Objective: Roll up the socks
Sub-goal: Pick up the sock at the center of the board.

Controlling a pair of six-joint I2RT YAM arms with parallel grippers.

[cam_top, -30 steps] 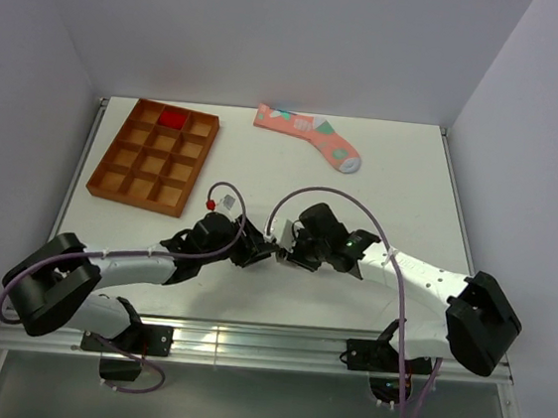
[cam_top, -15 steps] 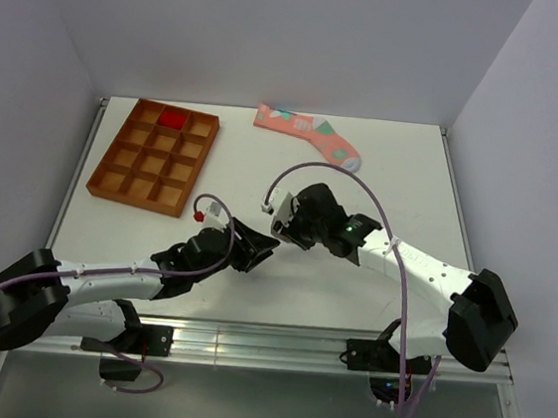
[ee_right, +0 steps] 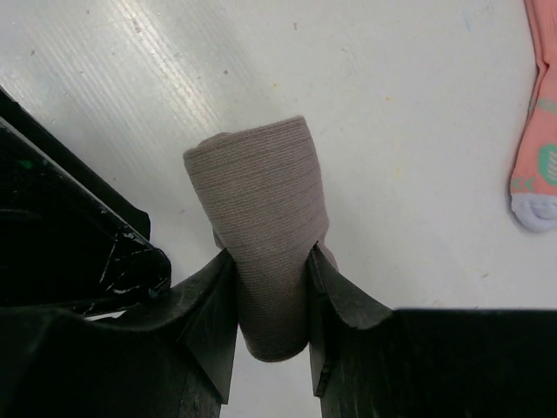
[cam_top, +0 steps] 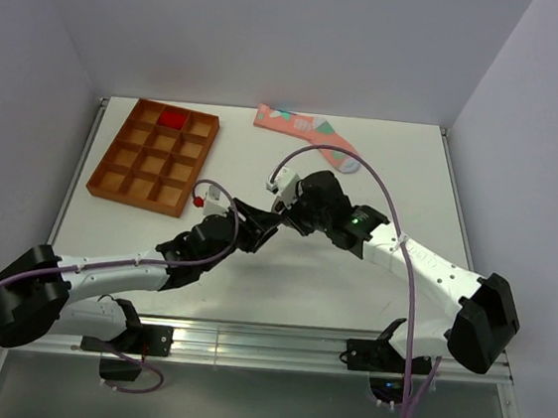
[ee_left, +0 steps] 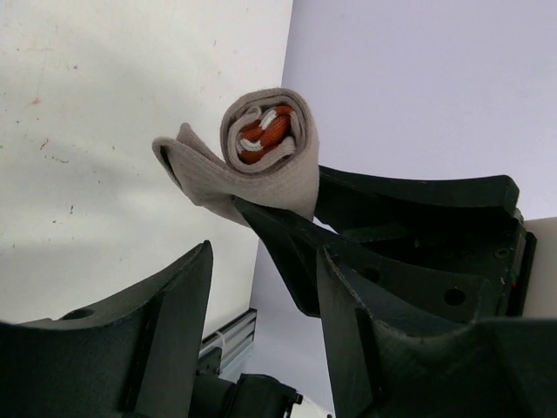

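The tray (cam_top: 125, 158) sits at 10 o'clock on the white table (cam_top: 392, 181); a red sock (cam_top: 173, 118) fills one far-row compartment; the pink sock (cam_top: 293, 124) lies flat at 12 o'clock; grey walls (cam_top: 277, 39) enclose it all. The right gripper (ee_right: 270, 261) clamps the rolled grey sock (ee_left: 270, 144) mid-table; the left gripper (ee_left: 265, 287) stands wide and empty just beside it. Since a second ago both have shifted toward 12 o'clock.
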